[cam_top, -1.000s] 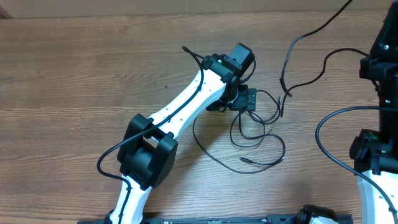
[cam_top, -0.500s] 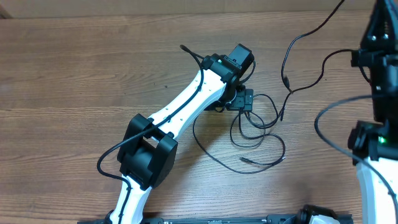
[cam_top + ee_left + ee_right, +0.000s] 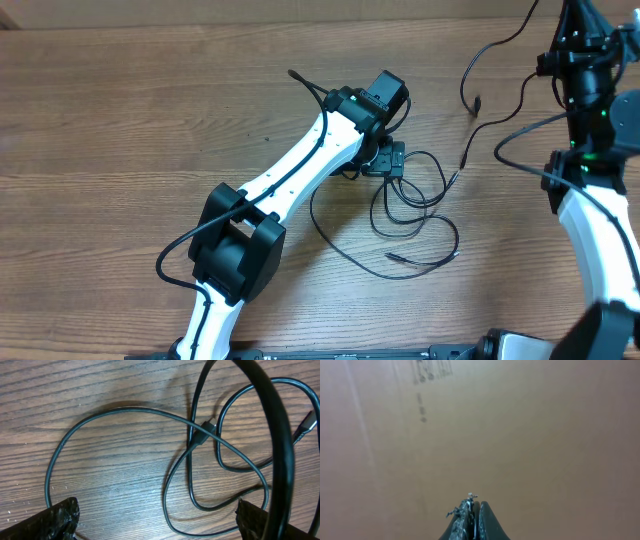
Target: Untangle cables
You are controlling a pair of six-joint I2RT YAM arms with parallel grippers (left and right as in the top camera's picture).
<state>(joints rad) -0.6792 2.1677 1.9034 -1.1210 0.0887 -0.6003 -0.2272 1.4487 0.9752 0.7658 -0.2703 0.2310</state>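
The cables [image 3: 415, 215] lie as thin black loops tangled on the wooden table, with one plug end [image 3: 392, 257] at the front. My left gripper [image 3: 397, 160] hangs open just above the tangle. In the left wrist view its fingers [image 3: 52, 520] stand wide apart, with a cable loop [image 3: 200, 505] and a small plug [image 3: 202, 434] on the wood between them, untouched. My right gripper [image 3: 572, 20] is raised at the far right, shut [image 3: 476, 504]. Two thin cable strands [image 3: 475, 100] [image 3: 465, 158] trail up toward it; the pinch point is hidden.
A thick black arm wire [image 3: 275, 435] crosses the left wrist view close to the lens. Another heavy wire [image 3: 520, 130] loops beside the right arm. A brown cardboard wall [image 3: 520, 420] stands behind the table and fills the right wrist view.
The right arm has come down and swung left toward the back. The two loose cable ends on the right were dragged up and to the right. The left arm has stayed put.
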